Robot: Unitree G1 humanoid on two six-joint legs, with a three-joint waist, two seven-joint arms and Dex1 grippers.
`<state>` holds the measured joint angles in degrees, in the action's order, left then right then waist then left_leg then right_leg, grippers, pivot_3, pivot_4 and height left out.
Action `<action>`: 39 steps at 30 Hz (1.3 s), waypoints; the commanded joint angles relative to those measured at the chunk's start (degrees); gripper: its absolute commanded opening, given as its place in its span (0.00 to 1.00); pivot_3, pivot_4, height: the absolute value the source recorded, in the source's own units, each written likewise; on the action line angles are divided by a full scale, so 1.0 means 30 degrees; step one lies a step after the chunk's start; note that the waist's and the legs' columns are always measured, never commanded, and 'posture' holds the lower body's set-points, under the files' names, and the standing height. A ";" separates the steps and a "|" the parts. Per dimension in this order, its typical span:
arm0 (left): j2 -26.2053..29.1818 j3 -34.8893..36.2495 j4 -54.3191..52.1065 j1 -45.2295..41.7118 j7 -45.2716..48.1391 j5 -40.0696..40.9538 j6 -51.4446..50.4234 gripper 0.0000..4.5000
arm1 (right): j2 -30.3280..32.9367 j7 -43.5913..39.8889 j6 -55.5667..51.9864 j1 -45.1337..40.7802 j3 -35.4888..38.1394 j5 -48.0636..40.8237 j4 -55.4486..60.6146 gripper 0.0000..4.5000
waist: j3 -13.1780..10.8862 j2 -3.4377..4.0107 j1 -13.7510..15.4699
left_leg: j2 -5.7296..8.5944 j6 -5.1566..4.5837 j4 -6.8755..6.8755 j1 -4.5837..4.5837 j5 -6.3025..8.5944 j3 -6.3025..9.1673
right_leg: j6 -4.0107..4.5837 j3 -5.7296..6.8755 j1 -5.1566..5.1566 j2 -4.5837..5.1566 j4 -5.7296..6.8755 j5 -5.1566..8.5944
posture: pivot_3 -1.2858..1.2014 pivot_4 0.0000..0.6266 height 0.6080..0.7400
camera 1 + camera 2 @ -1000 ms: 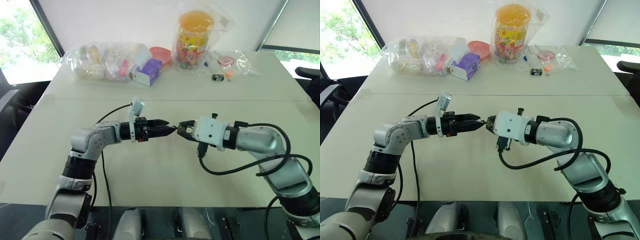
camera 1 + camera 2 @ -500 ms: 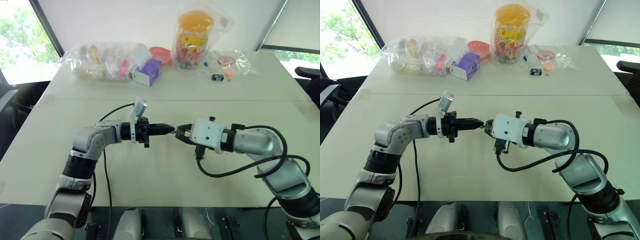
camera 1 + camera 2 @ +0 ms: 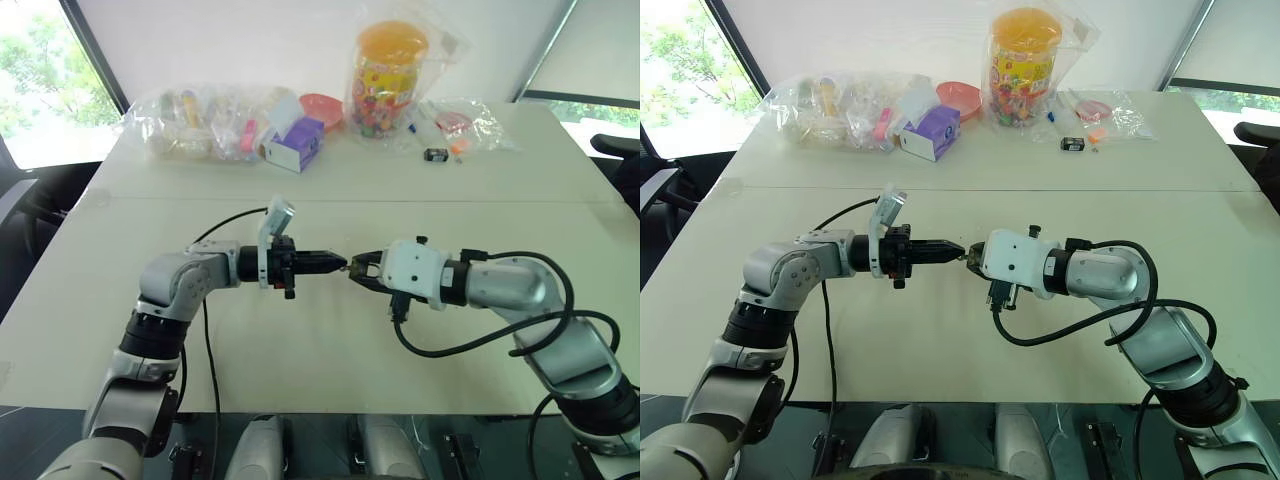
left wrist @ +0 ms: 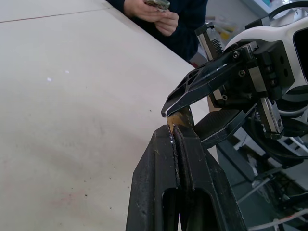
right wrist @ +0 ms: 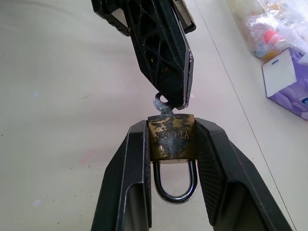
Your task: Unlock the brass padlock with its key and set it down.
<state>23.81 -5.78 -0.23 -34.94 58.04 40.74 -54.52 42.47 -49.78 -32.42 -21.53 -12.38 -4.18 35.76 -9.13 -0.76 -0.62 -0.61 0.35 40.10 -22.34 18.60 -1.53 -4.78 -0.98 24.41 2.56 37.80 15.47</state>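
The brass padlock [image 5: 171, 136] is clamped between the two fingers of my right gripper [image 5: 171, 126], with its silvery shackle [image 5: 175, 180] pointing back toward the wrist. The key [image 5: 161, 103] sticks out of the lock's far end. My left gripper [image 3: 340, 264] comes in level from the left, and its fingers are shut on the key's head. Both grippers meet tip to tip above the middle of the table [image 3: 300, 340]. In the left wrist view a sliver of the padlock [image 4: 179, 117] shows just past the closed fingertips [image 4: 166, 139].
Along the far edge lie clear plastic bags [image 3: 195, 125], a purple box [image 3: 295, 143], a pink bowl [image 3: 322, 105], a tall candy jar [image 3: 388, 75] and a small black object [image 3: 434, 154]. A person's hands [image 4: 154, 12] hold something beyond the table's edge.
My left gripper's fingers have closed onto the key at the padlock. Both hands have stayed where they were.
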 commanded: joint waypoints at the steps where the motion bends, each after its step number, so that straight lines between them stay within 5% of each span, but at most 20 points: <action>1: -0.0144 0.0010 -0.0245 0.0058 -0.0090 0.0518 -0.0824 0.01 | 0.0040 0.0361 0.0337 -0.0971 0.0744 -0.0035 0.0687 0.15 | 0.0000 0.0000 -0.0001 | 0.0000 0.0000 0.0000 0.0000 0.0000 0.0000 | 0.0000 0.0001 0.0000 0.0000 0.0000 0.0000 | 0.52 0.24 0.96; 6: -0.0536 0.0638 0.0379 -0.0244 -0.0682 0.0761 -0.1427 0.53 | 0.0065 0.0424 0.0270 -0.1022 0.0685 -0.0071 0.0752 0.15 | 0.0000 0.0000 0.0009 | -0.0001 0.0000 0.0000 0.0000 0.0000 0.0002 | 0.0000 0.0002 0.0001 -0.0002 0.0000 0.0000 | 0.52 0.24 0.96; 39: -0.1579 0.2907 0.2297 -0.1495 -0.2169 0.1540 -0.2183 0.53 | 0.0272 0.0532 0.0025 -0.0669 0.0238 -0.0225 0.1248 0.15 | -0.0001 -0.0002 0.0003 | 0.0000 0.0001 -0.0003 -0.0003 0.0000 0.0004 | 0.0000 0.0003 0.0003 0.0008 -0.0003 0.0000 | 0.52 0.24 0.96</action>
<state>19.15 1.52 7.20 -38.33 51.34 44.40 -61.70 42.84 -48.25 -32.85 -23.16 -12.17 -4.74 38.01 -9.13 -0.76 -0.61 -0.61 0.35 40.09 -22.35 18.60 -1.52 -4.78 -0.98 24.42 2.59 37.79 15.47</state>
